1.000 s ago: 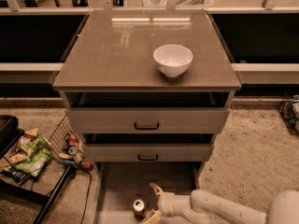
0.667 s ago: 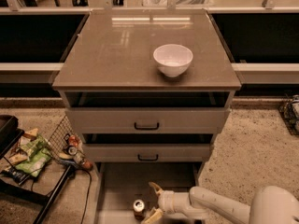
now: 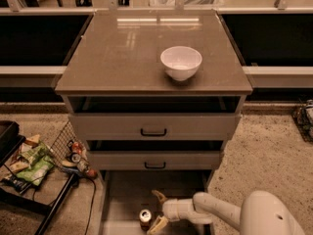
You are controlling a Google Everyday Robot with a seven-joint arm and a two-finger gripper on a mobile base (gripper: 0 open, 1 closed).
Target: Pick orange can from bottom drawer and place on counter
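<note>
The orange can [image 3: 145, 218] stands upright in the bottom drawer [image 3: 122, 199], near its front, silver top showing. My gripper [image 3: 157, 210] reaches in from the right, low in the drawer. Its tan fingers [image 3: 159, 196] are spread, one behind the can's right and one in front of it, and the can sits just left of the gap. The counter [image 3: 122, 53] is the glossy grey-brown top of the cabinet above.
A white bowl [image 3: 181, 62] sits on the counter right of centre. Two upper drawers with black handles [image 3: 153, 131] stick out above the bottom drawer. A wire rack with litter and cans [image 3: 46, 160] stands on the floor at left. My white arm [image 3: 234, 214] fills the lower right.
The arm has shifted slightly, with its big white link now further into view at lower right. The gripper stays beside the can, which has not moved.
</note>
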